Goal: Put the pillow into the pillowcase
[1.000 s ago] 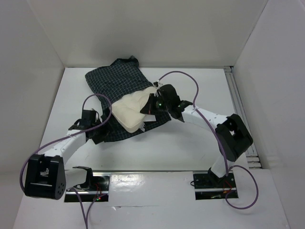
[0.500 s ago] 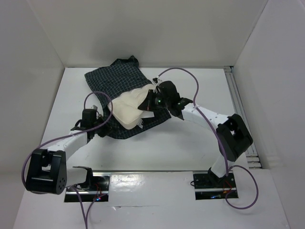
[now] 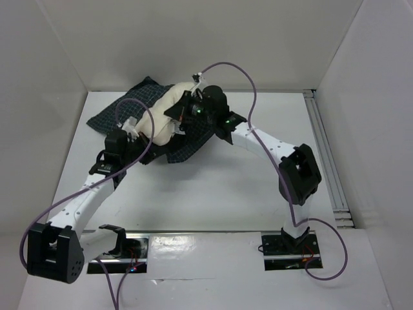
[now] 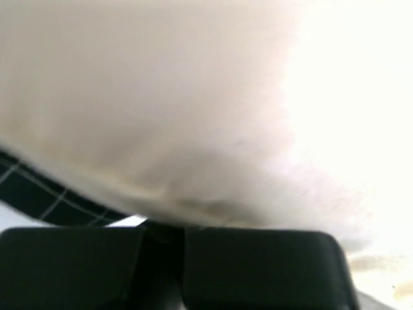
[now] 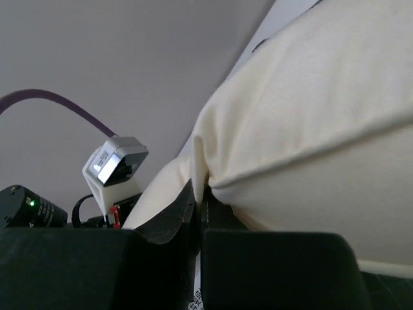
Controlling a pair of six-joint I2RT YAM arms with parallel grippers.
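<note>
— The pillow [image 3: 161,119]: where is it, and is any of it bagged?

— It is held up over the far side of the tabletop [image 3: 213,187], above the pillowcase [image 3: 110,113]. The checked cloth spreads out to its left and shows again under its near edge. Nearly all the cream surface is bare, so it looks like the stuffing step is barely begun. Whether a corner sits inside the mouth cannot be told from above.

— Start from the left, then. What is the left arm doing?

— The left pincer [image 4: 162,239] is pressed up against the pillow's left flank, with a strip of check just beside it. Its jaws are drawn together to a thin slit. Whether any cloth is nipped in that slit cannot be told, since the view is blurred and too close.

— And the right?

— The right pincer [image 5: 199,242] is clamped tight on a pinched fold at the pillow's edge.

— What does the next move call for?

— Probably finding and spreading the bag's opening, which is not visible in any view. One arm would have to hold a single layer of the hem up while the other feeds a pillow corner into it. The cloth is thin and floppy, so both layers may get caught at once.
</note>
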